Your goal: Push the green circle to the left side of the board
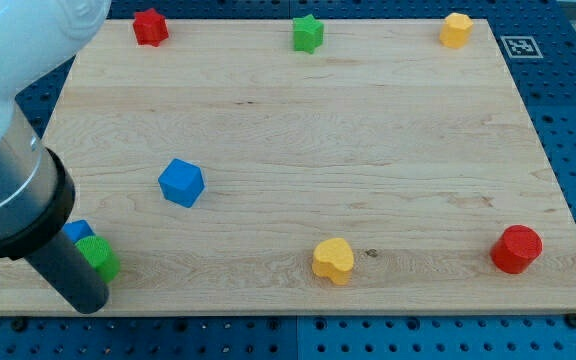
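The green circle (pixel 101 257) lies near the board's bottom left corner, partly hidden behind my dark rod. A small blue block (pixel 78 232) touches it on its upper left, mostly hidden by the arm. My tip (pixel 86 303) is at the rod's lower end, just below and left of the green circle, close to the board's bottom edge. Whether the tip touches the circle cannot be told.
A blue cube (pixel 181 182) sits left of centre. A yellow heart-like block (pixel 333 260) and a red circle (pixel 516 249) lie along the bottom. A red star (pixel 150 27), a green star (pixel 308 33) and a yellow block (pixel 456 30) line the top edge.
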